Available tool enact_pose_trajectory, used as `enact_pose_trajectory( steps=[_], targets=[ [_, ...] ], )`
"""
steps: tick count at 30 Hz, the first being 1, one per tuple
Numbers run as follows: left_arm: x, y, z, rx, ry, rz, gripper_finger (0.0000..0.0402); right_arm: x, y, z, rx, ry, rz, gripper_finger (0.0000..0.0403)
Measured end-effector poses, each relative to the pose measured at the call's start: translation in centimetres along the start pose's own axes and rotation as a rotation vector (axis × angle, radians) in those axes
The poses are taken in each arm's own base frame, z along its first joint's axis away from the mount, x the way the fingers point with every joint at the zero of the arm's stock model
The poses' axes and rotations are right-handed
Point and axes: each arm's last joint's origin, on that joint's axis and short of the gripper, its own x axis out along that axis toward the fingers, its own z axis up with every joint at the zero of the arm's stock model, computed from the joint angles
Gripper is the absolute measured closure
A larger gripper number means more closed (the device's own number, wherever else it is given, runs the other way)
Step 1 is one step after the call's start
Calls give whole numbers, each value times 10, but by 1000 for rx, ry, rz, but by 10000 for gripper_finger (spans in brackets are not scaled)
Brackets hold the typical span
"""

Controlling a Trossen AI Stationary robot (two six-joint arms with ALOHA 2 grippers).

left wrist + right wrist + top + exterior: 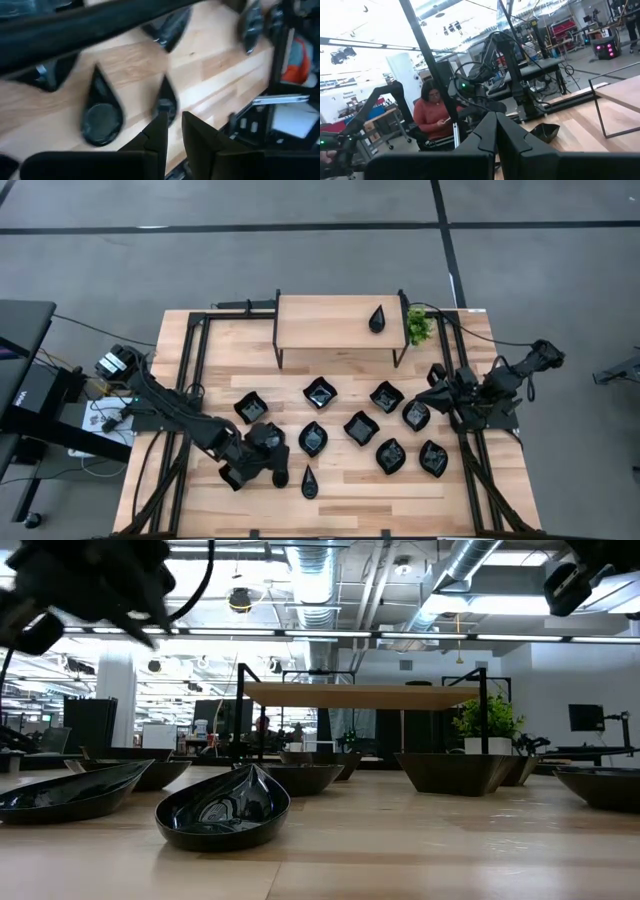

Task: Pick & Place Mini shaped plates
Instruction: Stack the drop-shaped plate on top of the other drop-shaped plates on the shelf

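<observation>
Several glossy black mini shaped plates lie flat on the wooden table (220, 510), among them a teardrop plate (309, 480) (102, 107) near the front edge. Another teardrop plate (377, 318) rests on the small wooden shelf (330, 325) at the far side. My left gripper (281, 473) (175, 127) hovers at the front left, just left of the front teardrop, slightly open and empty. My right gripper (432, 393) (496, 131) is shut on nothing and raised over the table's right side. My left gripper holds nothing between its two fingertips. The fingers slant downward. The teardrop plates near the fingers lie flat on the table.
A small green plant (418, 327) stands beside the shelf's right leg. Black frame rails (190, 380) run along both table sides. A seated person in a red top (432, 120) is beyond the table. Bare wood lies along the front edge (400, 505).
</observation>
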Motion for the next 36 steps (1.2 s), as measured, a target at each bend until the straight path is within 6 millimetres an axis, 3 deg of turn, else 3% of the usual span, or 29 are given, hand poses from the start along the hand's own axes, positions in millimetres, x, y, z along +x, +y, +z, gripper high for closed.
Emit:
enact_pose_trajectory(
  steps=[4,7,11,15,21,36],
  targets=[
    [0,-18,-6,-2,-12,-25,344,0,0,0,0,0,0,401],
    [6,-26,-11,23,-13,69,344,0,0,0,-1,2,-1,401],
    [21,-19,-19,37,28,321,344,0,0,0,-2,3,-2,401],
    [31,-26,-27,31,62,344,344,0,-1,-1,-3,0,-23,401],
    [41,-10,-22,19,29,504,344,0,-1,0,-3,-2,-28,401],
    [45,-10,-18,11,-3,498,344,0,-1,0,5,-3,-27,401]
  ],
)
